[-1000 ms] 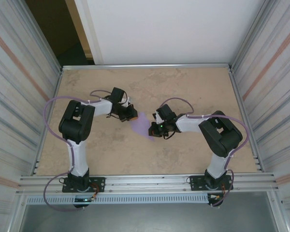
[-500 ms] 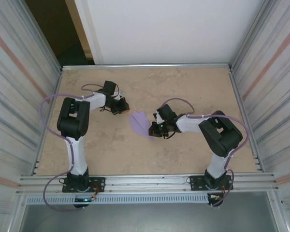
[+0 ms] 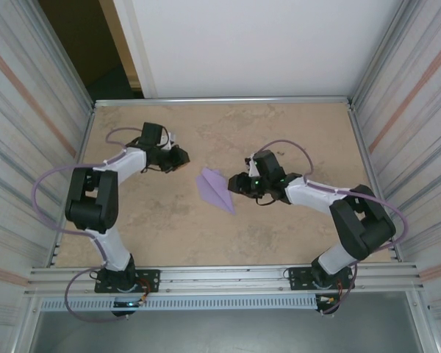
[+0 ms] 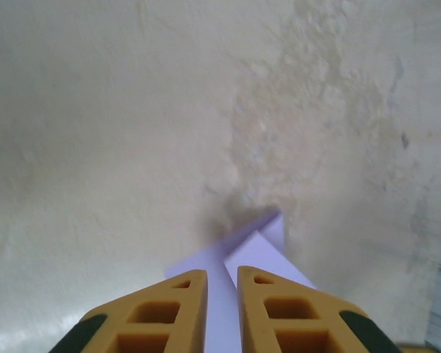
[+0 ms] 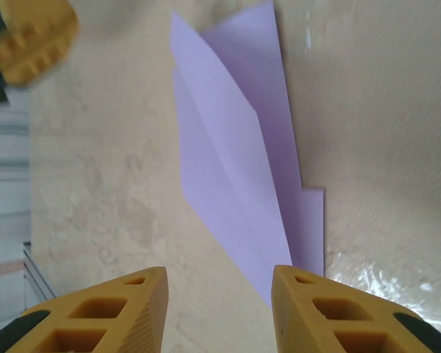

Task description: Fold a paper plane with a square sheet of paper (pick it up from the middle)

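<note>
Paper plane (image 3: pixel 214 190) lies near the middle of the table (image 3: pixel 294 243), folded to a narrow dart. In the top view its broad tail is toward 11 o'clock and its point toward 5 o'clock, and it looks flat on the surface with nothing on it. The right gripper (image 3: pixel 236 184) sits just beside it at 3 o'clock. In the right wrist view its claw (image 5: pixel 220 294) is spread wide and pinches nothing, and the plane's narrow end (image 5: pixel 235 162) reaches down close to the finger at 5 o'clock. The left gripper (image 3: pixel 178 157) is well apart at 10 o'clock. From its wrist, the claw (image 4: pixel 222 294) shows only a slim slit between the fingers and holds nothing, with the lavender tip (image 4: pixel 264 239) on the table beyond. Judge the plane as very light and thin, stiff only along its creases and soft across the wings. It will likely skate on this smooth top if you nudge it sideways, and a hard squeeze could crush a wing or spring the folds. If you must lift it, take hold at the centre crease about mid-length, where the layers stack thickest. Come down with one finger on either side of the ridge and close gently. Avoid the nose and the wing edges, since a flat-lying edge gives the fingers little to catch.
</note>
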Robot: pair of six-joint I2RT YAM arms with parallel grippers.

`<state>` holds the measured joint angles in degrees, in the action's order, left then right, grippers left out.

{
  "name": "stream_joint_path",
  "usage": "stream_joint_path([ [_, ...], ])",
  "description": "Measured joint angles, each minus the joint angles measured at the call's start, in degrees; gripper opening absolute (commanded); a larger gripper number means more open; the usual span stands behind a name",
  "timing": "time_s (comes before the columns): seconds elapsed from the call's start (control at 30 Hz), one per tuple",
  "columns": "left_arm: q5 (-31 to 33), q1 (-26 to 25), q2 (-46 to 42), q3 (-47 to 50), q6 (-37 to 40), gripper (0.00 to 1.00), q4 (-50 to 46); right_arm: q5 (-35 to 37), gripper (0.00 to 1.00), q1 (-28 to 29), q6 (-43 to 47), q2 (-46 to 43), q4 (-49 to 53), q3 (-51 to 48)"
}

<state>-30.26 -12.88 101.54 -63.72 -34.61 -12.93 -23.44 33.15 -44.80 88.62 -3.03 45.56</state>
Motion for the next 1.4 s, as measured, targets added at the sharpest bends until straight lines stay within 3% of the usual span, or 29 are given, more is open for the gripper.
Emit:
stream_joint_path([
  [0.3, -2.5, -5.2, -3.0, 12.1, -7.4, 0.27, 6.8, -2.3, 0.38, -2.1, 5.6, 8.2, 2.4, 4.3],
  [0.6, -3.8, -5.5, -3.5, 15.0, -10.8, 0.3, 10.6, -7.6, 0.24, -2.2, 9.6, 17.5, 2.4, 10.6],
  [0.8, -4.6, -5.5, -4.3, 15.8, -11.8, 0.31, 11.6, -10.3, 0.07, -2.2, 10.1, 20.0, 0.9, 12.0],
  [1.13, -8.8, -3.9, -10.9, 19.6, -15.8, 0.39, 19.0, -12.7, 0.02, -2.5, 7.5, 18.3, -3.3, 12.0],
  [1.4, -13.1, -4.0, -18.8, 22.1, -20.3, 0.61, 30.2, -12.2, 0.02, -3.6, 0.8, 4.8, -9.7, 9.7],
])
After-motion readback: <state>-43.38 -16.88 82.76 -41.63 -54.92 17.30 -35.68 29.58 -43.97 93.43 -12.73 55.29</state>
